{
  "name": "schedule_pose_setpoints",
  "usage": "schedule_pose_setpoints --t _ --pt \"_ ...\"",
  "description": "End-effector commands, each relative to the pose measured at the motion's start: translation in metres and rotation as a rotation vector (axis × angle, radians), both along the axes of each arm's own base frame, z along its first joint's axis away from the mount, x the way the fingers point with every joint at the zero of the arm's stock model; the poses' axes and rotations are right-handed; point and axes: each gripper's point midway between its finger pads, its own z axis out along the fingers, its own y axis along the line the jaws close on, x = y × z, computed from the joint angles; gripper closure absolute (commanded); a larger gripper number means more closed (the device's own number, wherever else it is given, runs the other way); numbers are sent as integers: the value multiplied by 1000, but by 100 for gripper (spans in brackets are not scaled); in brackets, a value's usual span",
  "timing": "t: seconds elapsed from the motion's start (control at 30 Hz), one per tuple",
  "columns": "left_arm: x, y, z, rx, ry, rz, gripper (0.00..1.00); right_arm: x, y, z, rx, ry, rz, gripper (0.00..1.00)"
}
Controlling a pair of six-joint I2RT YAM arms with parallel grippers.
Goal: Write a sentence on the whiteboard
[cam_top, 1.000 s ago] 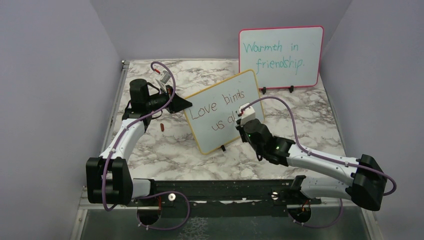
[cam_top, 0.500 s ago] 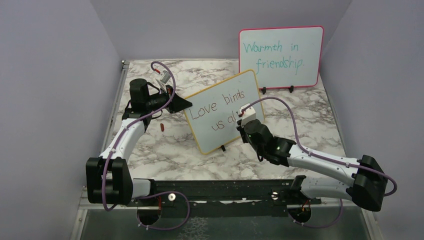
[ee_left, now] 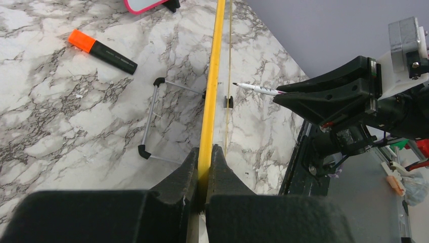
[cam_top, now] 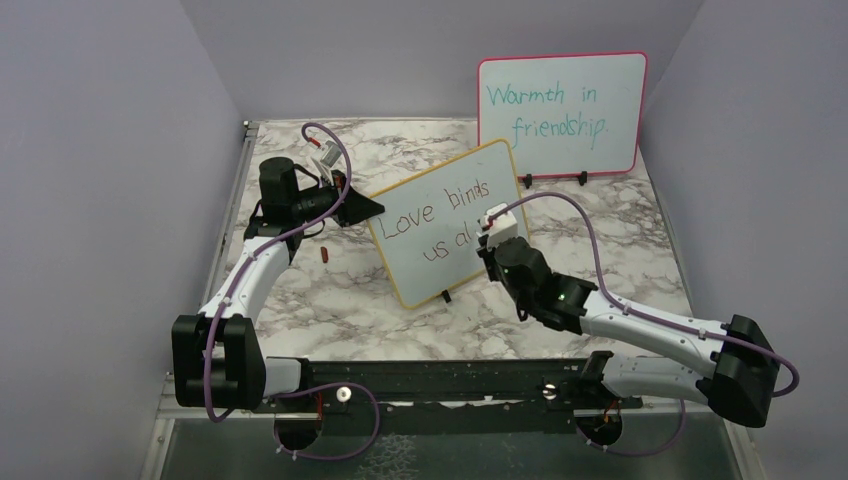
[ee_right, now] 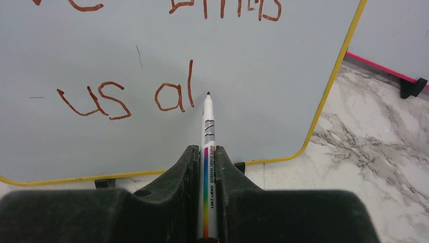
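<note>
Top: the whiteboard point(cam_top: 452, 218) stands tilted mid-table point(cam_top: 330, 290), in front of the pink board point(cam_top: 560, 100). The sentence point(cam_top: 408, 221) reads "Love binds us al". Left gripper point(cam_top: 375, 207) is at its left edge, right gripper point(cam_top: 487, 235) at its face.
Left wrist: jaws pinched tight on the yellow frame. An orange-capped marker point(ee_left: 102, 51) lies on the marble.
Right wrist: jaws narrow, gripping a pen point(ee_right: 208, 147), tip just right of "al".

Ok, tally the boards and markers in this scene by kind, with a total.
Whiteboards: 2 (yellow-framed whiteboard, pink-framed board)
Markers: 2 (thin marker held in the right tool, orange-capped marker lying flat)
Unclear: 1 (small red piece, too small to identify)
Total: 5
</note>
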Motion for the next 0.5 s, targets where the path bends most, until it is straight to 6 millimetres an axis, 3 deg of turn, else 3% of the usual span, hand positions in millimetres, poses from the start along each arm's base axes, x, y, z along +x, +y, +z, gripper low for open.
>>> schedule_pose_setpoints --t 0.0,0.47 --pt "11 12 -24 81 25 81 100 12 2 32 45 -100 -27 99" --pt "11 13 -24 81 27 83 100 21 17 41 50 -133 0 99"
